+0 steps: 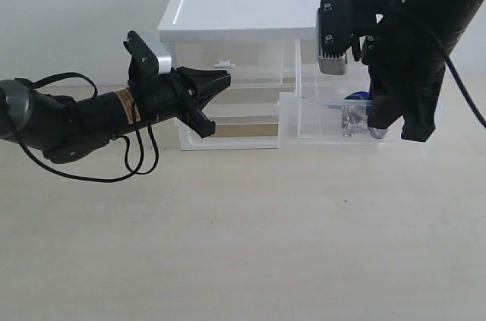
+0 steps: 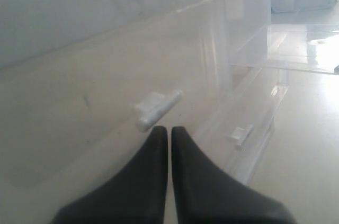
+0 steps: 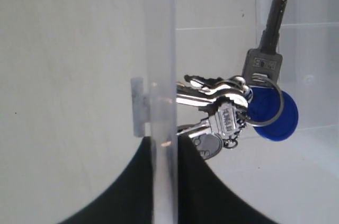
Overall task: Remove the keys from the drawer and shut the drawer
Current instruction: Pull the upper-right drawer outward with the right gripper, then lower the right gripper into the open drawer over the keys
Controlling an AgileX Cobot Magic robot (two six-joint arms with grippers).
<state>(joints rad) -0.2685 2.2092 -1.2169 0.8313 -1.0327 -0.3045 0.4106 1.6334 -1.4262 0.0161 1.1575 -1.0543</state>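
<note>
Keys (image 3: 222,113) lie in drawer (image 3: 159,49), longest key parallel to its front.

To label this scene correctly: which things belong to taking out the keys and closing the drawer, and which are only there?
Belong to the job: keys; right small drawer, pulled out; right gripper, jaws closed on its front wall.
Just there: left small drawer, shut; full-width drawer beneath; left gripper, jaws shut.

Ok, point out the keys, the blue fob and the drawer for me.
keys (image 3: 220,115), right wrist view, on the bunched silver key heads.
blue fob (image 3: 286,123), right wrist view, on its bare blue face.
drawer (image 3: 159,33), right wrist view, on its clear front wall.
</note>
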